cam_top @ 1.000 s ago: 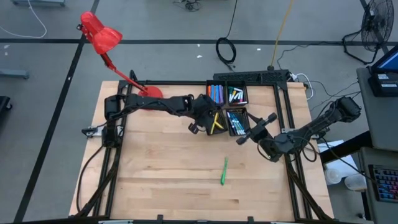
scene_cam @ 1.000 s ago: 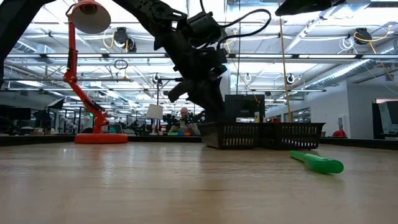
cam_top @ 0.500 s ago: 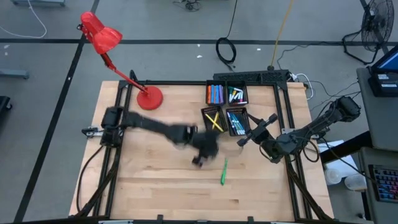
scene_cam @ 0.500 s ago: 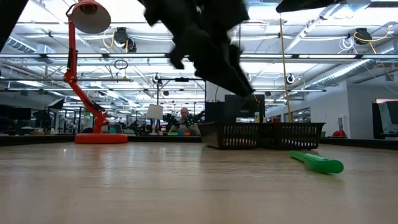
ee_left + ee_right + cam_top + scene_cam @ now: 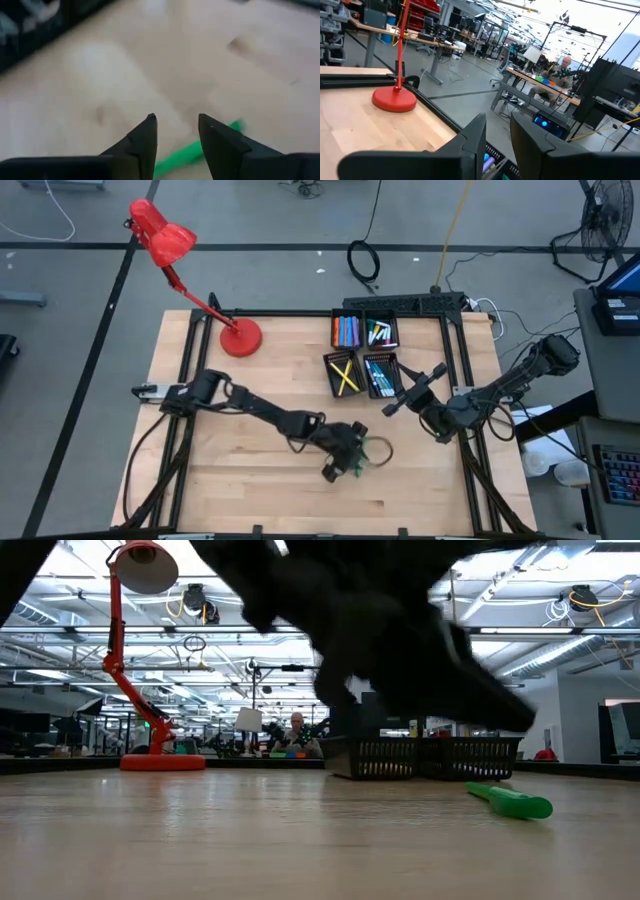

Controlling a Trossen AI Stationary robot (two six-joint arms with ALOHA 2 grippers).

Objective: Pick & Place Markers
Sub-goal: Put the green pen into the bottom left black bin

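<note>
- Green marker (image 5: 357,467) lies loose on the wooden table (image 5: 250,480), at 6 o'clock from the tray (image 5: 362,357), not sorted yet.
- Left gripper (image 5: 343,463) hovers above it, fingers (image 5: 142,142) slightly spread, holding nothing, ready to grasp.
- Right gripper (image 5: 412,389) waits at the tray's 4 o'clock, fingers apart and empty.
</note>
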